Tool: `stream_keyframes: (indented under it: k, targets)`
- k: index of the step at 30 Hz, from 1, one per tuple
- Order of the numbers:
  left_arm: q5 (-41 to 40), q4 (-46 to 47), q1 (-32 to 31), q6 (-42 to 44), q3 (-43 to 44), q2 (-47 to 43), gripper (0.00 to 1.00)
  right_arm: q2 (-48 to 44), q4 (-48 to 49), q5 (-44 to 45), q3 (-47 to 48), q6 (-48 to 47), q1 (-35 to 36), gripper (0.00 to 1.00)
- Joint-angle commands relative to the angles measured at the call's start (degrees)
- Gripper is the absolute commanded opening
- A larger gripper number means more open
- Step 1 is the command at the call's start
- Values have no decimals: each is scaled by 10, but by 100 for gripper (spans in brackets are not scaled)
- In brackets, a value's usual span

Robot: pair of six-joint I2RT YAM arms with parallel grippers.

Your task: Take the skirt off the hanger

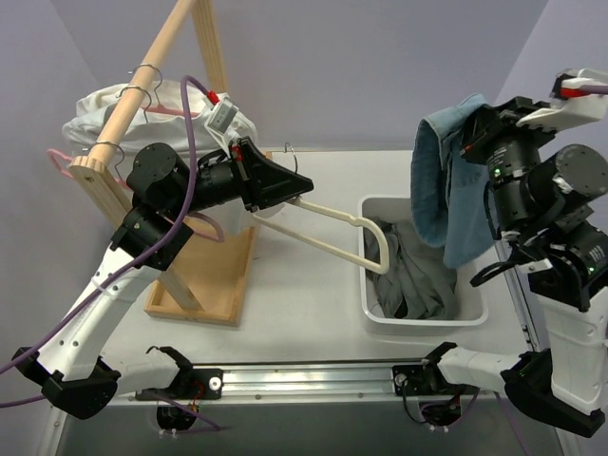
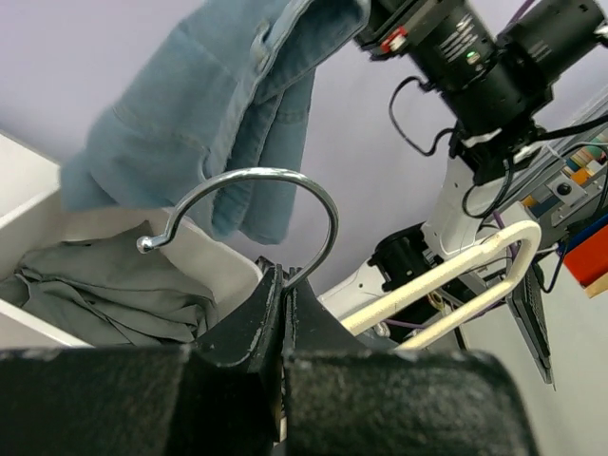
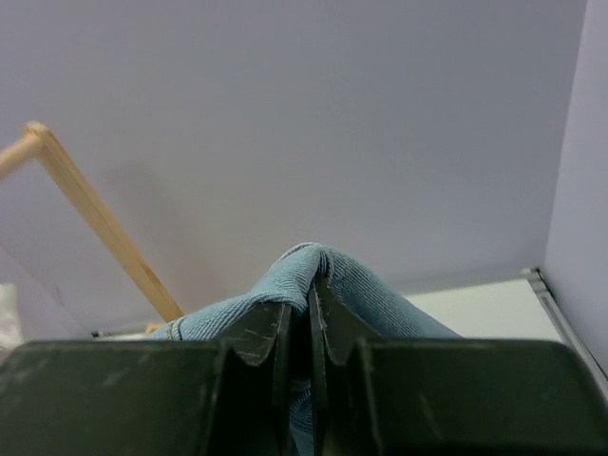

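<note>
While I move both arms, this is my read of the table:

Left gripper [image 2: 283,290]: jaws pressed together on the neck of a cream hanger [image 1: 328,209], just under its wire hook [image 2: 285,176]. I judge the grip sits there so the bare frame can reach out level over the white bin [image 1: 423,318].

Right gripper [image 3: 309,313]: fingers pinched tight on a fold of the light blue denim garment [image 1: 442,180], lifted high so the cloth hangs free above the bin's far corner, apart from the cream hanger.

Pink hanger [image 1: 55,157]: on the wooden rack [image 1: 142,81], at the near end of the rail beside the left arm. Neither gripper touches it.

Skirt: I see no dark pleated cloth hanging on the rack. A grey cloth [image 1: 418,275] lies crumpled in the bin. It may be the skirt, but no pleats or hem show, so I cannot tell.

Judgement: both arms are busy with other things, so the pink hanger needs a freed gripper first.
</note>
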Motion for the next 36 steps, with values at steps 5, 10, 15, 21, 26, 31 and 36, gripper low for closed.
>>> stream_keyframes:
  k: [5,10,15,21,26,31,36]
  targets:
    - [21,15,-2,13,17,-6,2,-55,63,34,-175,16,1,0]
    - [25,6,-3,16,20,-2,2,-103,82,77,-297,44,0,0]
    - [28,-22,-2,27,26,16,2,-106,17,223,-373,74,0,0]
    - [35,-39,-4,38,39,40,2,-104,-103,231,-451,235,-20,0]
    - [20,-83,-7,77,56,61,2,-63,-153,166,-571,394,-45,0]
    - [2,-126,-9,116,60,77,2,-61,-165,144,-585,393,-50,65]
    - [-30,-155,-8,151,61,88,2,-82,-201,88,-408,276,-48,100]
